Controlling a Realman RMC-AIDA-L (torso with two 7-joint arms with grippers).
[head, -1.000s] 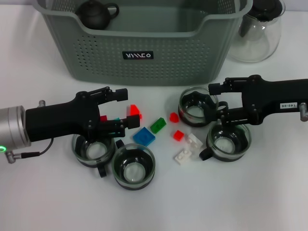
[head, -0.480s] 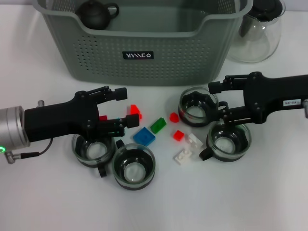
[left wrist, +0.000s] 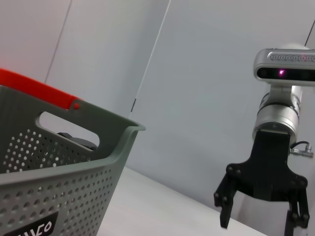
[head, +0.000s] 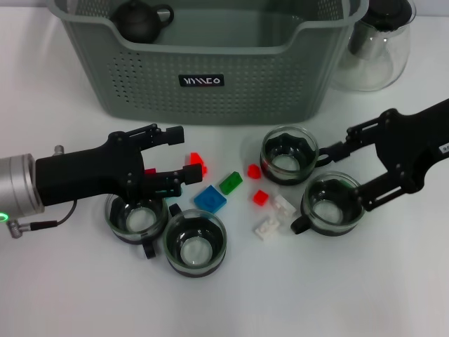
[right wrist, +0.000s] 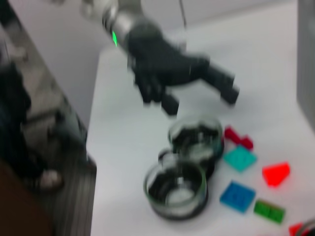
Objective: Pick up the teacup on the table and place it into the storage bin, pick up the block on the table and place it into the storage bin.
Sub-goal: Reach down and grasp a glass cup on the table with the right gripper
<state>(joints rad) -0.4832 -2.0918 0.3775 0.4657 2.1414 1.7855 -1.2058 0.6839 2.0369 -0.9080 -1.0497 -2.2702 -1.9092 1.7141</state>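
Several glass teacups stand on the white table: two at the left (head: 135,216) (head: 194,242) and two at the right (head: 287,156) (head: 332,203). Small blocks lie between them, among them a red block (head: 195,161), a blue one (head: 210,199) and a green one (head: 230,183). The grey-green storage bin (head: 200,81) stands behind. My left gripper (head: 181,154) is open, just left of the red block and above the left teacup. On the right, my other gripper (head: 340,179) is open and tilted, over the near-right teacup, holding nothing.
A dark teapot (head: 140,17) sits inside the bin at its left. A clear glass pitcher (head: 375,42) stands right of the bin. White blocks (head: 266,227) lie beside the right teacups. In the left wrist view the bin wall (left wrist: 74,162) is close.
The right gripper has drawn back to the right and tilted, away from the far-right teacup. The left gripper has hardly moved.
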